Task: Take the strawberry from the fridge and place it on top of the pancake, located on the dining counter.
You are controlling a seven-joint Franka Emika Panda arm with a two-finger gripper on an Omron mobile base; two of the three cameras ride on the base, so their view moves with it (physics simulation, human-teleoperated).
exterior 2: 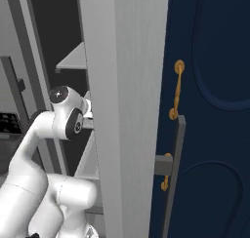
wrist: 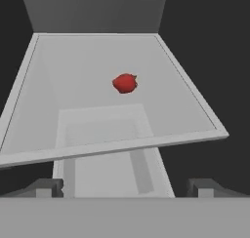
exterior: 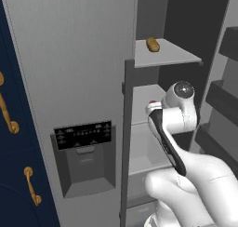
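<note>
The two dark finger tips of the tool [wrist: 125, 187] stand wide apart and hold nothing, over the front edge of a pale grey shelf [wrist: 58, 86] inside the tall light-grey fridge [exterior: 69, 58]. The tiny red strawberry [wrist: 125, 83] lies further back on this shelf, well apart from the tool.

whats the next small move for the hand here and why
Probably ease the hand forward and down toward the small red strawberry. The berry lies alone on the pale grey fridge shelf, ahead of the two spread dark fingertips and roughly centred between them, with nothing yet held. Closing now would likely grasp only air.
</note>
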